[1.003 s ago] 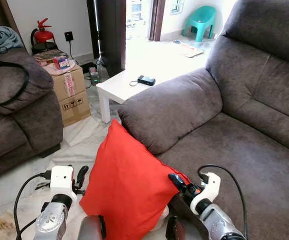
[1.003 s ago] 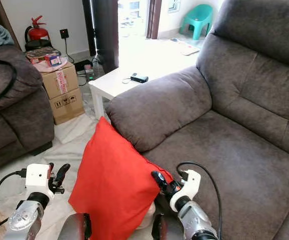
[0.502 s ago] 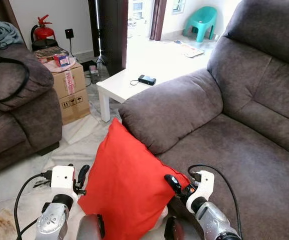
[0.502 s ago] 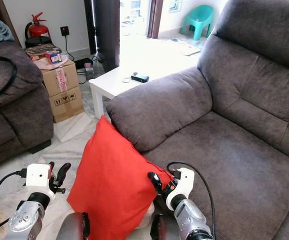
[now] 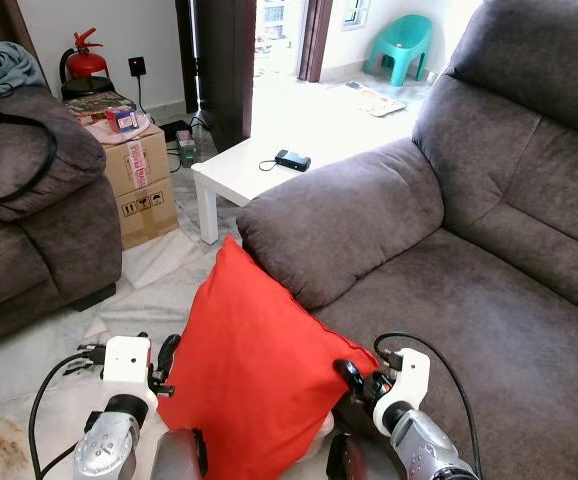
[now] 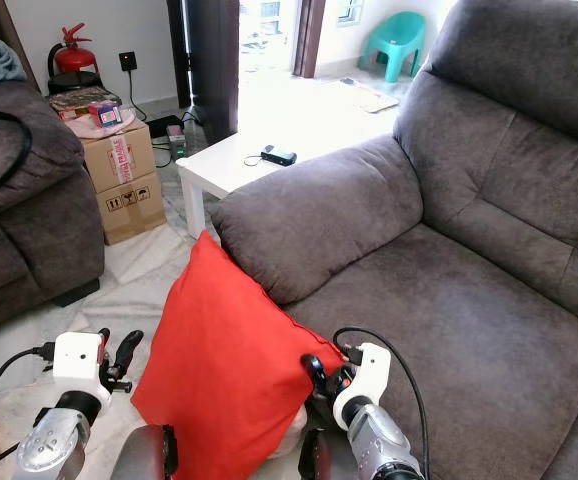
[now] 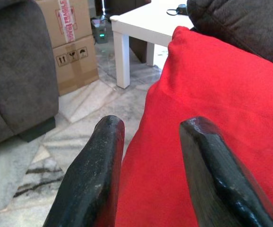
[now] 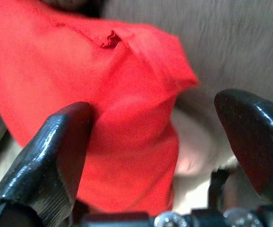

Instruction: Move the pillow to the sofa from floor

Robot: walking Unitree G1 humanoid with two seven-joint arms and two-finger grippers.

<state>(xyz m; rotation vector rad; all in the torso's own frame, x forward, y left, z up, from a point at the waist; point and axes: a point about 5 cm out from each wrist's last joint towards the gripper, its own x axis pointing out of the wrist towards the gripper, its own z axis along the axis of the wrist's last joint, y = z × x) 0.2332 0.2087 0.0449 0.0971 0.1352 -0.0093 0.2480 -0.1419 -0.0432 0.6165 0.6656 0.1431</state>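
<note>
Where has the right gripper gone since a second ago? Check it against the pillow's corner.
Yes. The right gripper has moved down a little and now sits at the red pillow's right corner, fingers open either side.

A red pillow [image 5: 254, 375] stands on edge against the grey sofa [image 5: 469, 270]. The left gripper [image 5: 165, 360] sits at its 9 o'clock edge, the right gripper [image 5: 351, 382] at its 3 o'clock corner. A white table [image 5: 254, 170] stands at 12 o'clock.

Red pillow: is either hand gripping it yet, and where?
Not gripped. Both hands are open: the right hand straddles the red pillow's sofa-side corner, the left hand straddles its other edge.
</note>
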